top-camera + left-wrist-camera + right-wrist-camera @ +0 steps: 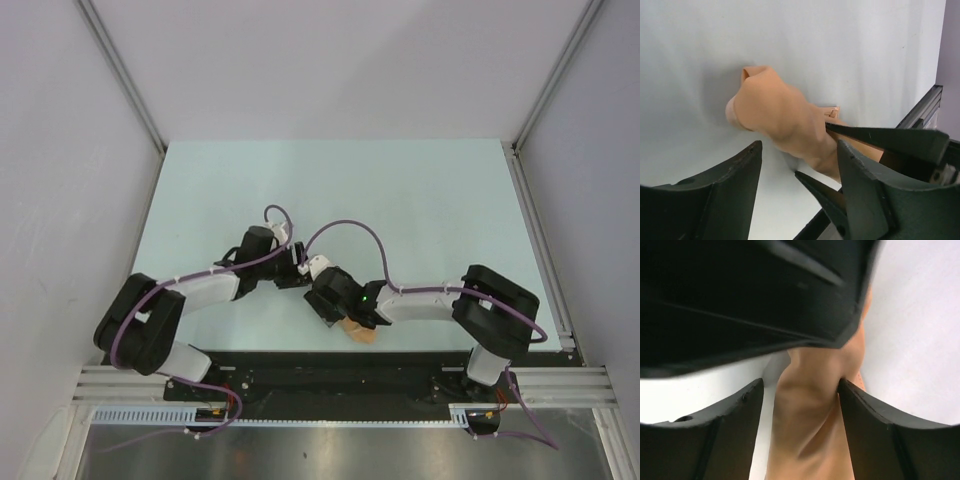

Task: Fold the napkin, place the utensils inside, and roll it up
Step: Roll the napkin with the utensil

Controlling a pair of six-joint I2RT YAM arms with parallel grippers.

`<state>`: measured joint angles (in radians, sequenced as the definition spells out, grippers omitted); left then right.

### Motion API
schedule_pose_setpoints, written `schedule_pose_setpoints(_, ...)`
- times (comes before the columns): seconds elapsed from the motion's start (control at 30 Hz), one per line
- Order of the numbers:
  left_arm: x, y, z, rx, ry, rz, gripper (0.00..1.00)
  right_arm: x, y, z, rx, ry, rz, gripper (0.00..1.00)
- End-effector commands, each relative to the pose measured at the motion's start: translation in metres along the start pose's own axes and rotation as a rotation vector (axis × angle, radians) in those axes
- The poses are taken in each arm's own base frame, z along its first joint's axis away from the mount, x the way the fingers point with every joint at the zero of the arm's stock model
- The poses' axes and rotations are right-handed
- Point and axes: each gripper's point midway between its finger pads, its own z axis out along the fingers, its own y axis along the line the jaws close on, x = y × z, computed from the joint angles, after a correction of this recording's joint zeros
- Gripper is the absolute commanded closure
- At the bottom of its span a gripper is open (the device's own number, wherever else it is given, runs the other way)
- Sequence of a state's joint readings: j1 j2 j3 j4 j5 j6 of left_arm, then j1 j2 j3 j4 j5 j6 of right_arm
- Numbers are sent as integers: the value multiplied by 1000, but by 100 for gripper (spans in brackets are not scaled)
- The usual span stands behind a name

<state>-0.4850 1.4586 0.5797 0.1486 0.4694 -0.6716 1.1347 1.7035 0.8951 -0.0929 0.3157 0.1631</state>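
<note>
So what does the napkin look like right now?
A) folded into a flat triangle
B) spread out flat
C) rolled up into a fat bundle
C: the napkin lies on the table as a thick, rounded roll, not flat at all.

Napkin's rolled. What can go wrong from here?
The napkin lies close to the table's near edge; a nudge could push it off. The left gripper is open and clear of it, so its loose far end may unroll. The right gripper straddles it beside the left; they could collide.
</note>
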Motion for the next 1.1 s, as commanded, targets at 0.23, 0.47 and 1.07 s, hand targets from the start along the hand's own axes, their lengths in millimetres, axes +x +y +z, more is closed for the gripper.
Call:
schedule_pose_setpoints(0.23,-53,15,-54,-51,-203,-4,24,56,-11,2,-254,175,303,43)
schedule_pose_setpoints(0.47,-66,21,-85,-71,-282,-9,21,41,-37,-2,-373,107,530,54)
schedule_pose_setpoints(1.07,-63,20,-98,-57,-302,-5,15,32,-83,-20,-195,75,445,20)
